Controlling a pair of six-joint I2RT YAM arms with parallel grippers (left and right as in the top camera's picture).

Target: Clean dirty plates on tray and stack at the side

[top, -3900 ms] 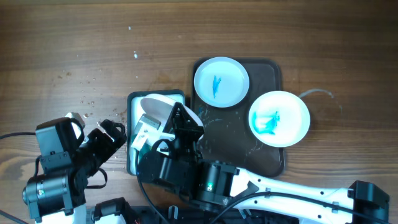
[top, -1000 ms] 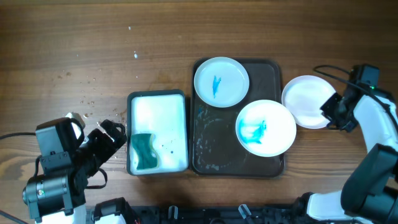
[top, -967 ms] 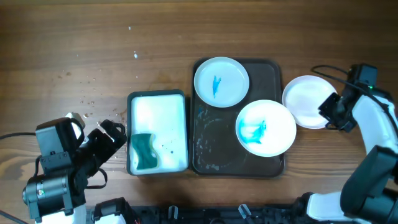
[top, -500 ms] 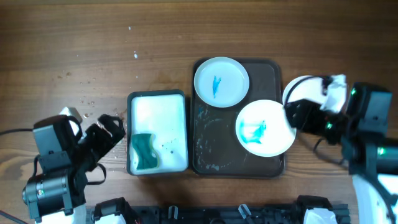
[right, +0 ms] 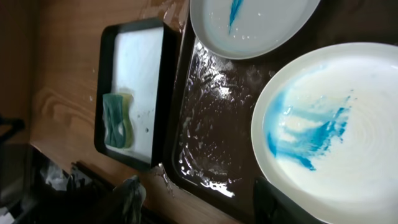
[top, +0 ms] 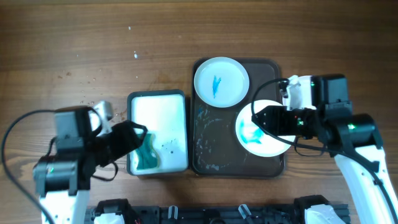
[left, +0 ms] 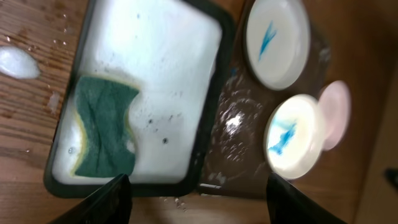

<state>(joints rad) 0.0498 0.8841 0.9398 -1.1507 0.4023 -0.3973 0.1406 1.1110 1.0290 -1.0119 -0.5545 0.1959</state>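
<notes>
The dark brown tray (top: 211, 149) holds two white plates. One with a small blue streak (top: 221, 79) lies at its far end. The other (top: 264, 142) carries a broad blue smear (right: 305, 130). My right gripper (top: 258, 118) hovers open over this plate's left part, nothing between its fingers (right: 127, 196). A third white plate (left: 337, 115) rests on the table beside the tray; my right arm hides it in the overhead view. My left gripper (top: 138, 134) is open above the white tray's (top: 158, 102) left rim, close to the green sponge (top: 147, 155).
The white tray with a dark rim (left: 155, 56) holds soapy water and the sponge (left: 106, 134). The brown tray's floor is wet (right: 211, 118). Water drops and a foam blob (left: 15, 62) lie on the wood left of the white tray.
My right arm swung left from the side plate to above the smeared plate. My left arm moved right, over the white tray's edge toward the sponge.
</notes>
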